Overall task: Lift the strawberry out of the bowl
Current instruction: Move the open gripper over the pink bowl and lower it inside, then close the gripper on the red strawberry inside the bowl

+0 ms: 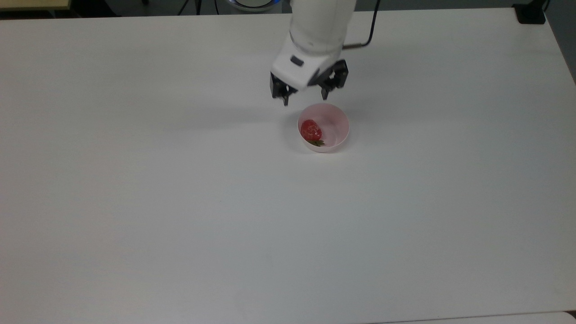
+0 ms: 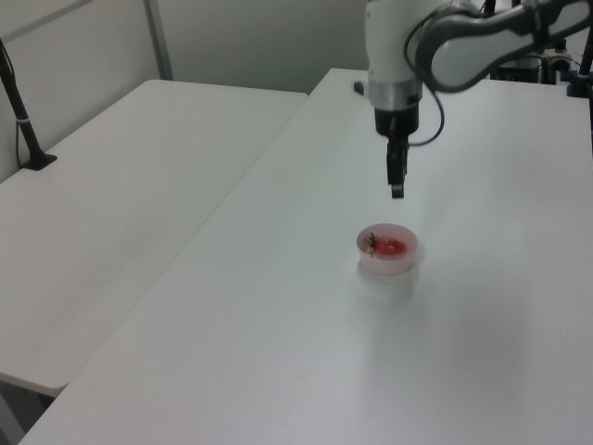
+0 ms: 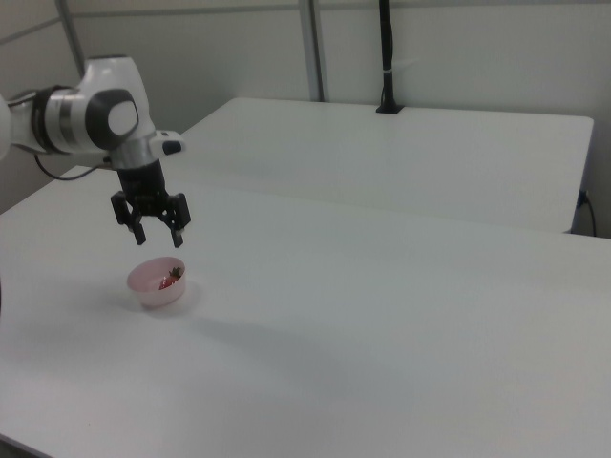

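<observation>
A pale pink bowl (image 1: 334, 118) (image 2: 400, 261) (image 3: 148, 294) stands on the white table (image 1: 180, 202). Inside it lies a glossy red strawberry (image 1: 310, 129) (image 2: 390, 247) (image 3: 171, 280), against the wall on the top view's left, green leaves toward the bottom of that view. My gripper (image 1: 304, 101) (image 2: 397, 192) (image 3: 158, 238) hangs open in the air above the bowl's far rim, fingers pointing down, nothing between them. It stands clear of the bowl and the fruit.
A second white table (image 2: 120, 185) (image 3: 401, 153) adjoins this one. A black post (image 2: 23, 120) (image 3: 387, 57) is clamped to it. A black clamp (image 1: 531, 13) sits at the top view's upper right corner.
</observation>
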### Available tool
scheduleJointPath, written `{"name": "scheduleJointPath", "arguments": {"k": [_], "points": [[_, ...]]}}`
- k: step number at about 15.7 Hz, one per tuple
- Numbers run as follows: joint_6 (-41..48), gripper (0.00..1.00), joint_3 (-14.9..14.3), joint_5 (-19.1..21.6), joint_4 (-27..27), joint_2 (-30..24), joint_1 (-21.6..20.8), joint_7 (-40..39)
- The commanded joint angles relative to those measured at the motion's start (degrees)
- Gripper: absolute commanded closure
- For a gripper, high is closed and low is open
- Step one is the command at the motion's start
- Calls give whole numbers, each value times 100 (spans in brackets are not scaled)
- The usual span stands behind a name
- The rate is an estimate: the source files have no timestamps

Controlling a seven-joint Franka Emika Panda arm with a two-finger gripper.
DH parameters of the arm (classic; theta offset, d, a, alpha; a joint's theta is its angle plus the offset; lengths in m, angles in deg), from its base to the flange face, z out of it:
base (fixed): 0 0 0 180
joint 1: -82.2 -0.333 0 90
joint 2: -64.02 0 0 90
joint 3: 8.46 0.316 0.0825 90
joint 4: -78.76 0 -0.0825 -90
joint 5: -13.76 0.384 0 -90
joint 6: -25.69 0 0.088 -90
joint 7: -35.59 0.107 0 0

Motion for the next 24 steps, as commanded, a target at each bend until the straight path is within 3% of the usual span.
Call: {"name": "scheduleJointPath", "arguments": {"k": [1,6,22,24], "points": [[-292,16,-35,91,-139,231,-97,-62],[-933,18,-35,74,-386,653,-352,121],[-969,17,0,3,-403,899,-414,175],[-969,25,0,-23,-403,934,-414,167]]}}
